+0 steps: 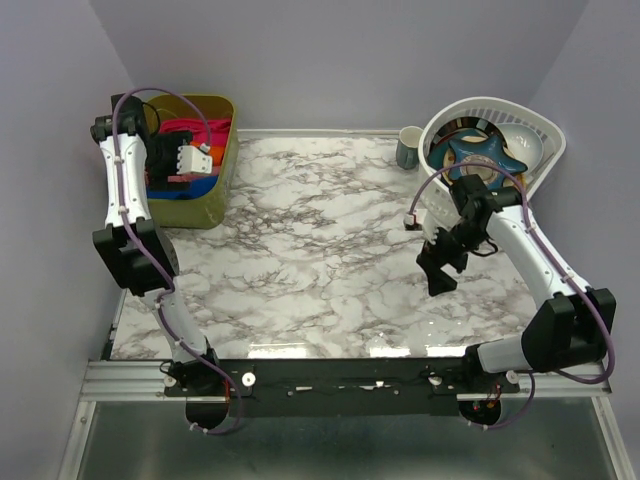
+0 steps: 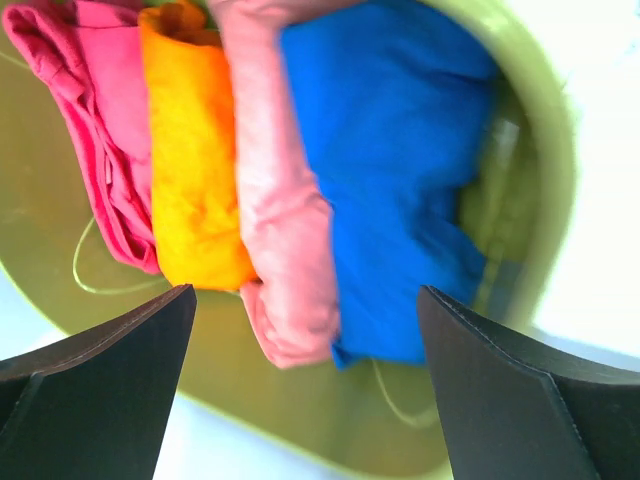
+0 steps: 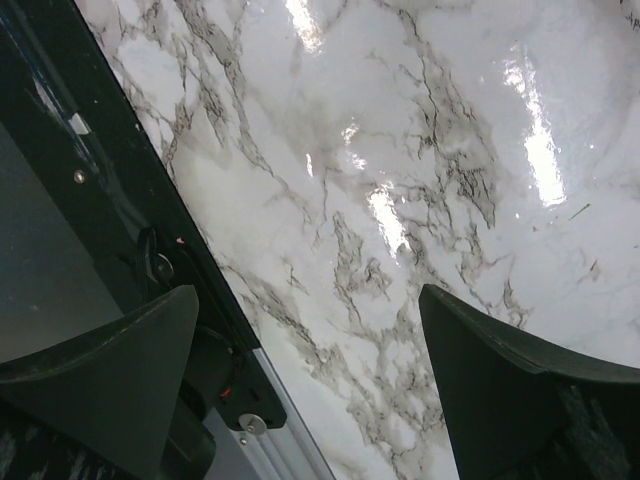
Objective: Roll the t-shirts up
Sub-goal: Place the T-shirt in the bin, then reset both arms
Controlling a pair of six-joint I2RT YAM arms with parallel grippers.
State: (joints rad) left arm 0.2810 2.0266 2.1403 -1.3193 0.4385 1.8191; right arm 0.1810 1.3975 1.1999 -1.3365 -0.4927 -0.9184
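In the left wrist view four rolled t-shirts lie side by side in an olive-green bin: magenta, orange, dusty-pink and royal-blue. My left gripper is open and empty, hovering just above the rolls. In the top view the left gripper sits over the bin at the back left. My right gripper is open and empty above the bare marble table at the right.
A white basket with a blue star-shaped object and a bowl stands at the back right, with a grey-green mug beside it. The black rail at the table's near edge shows in the right wrist view.
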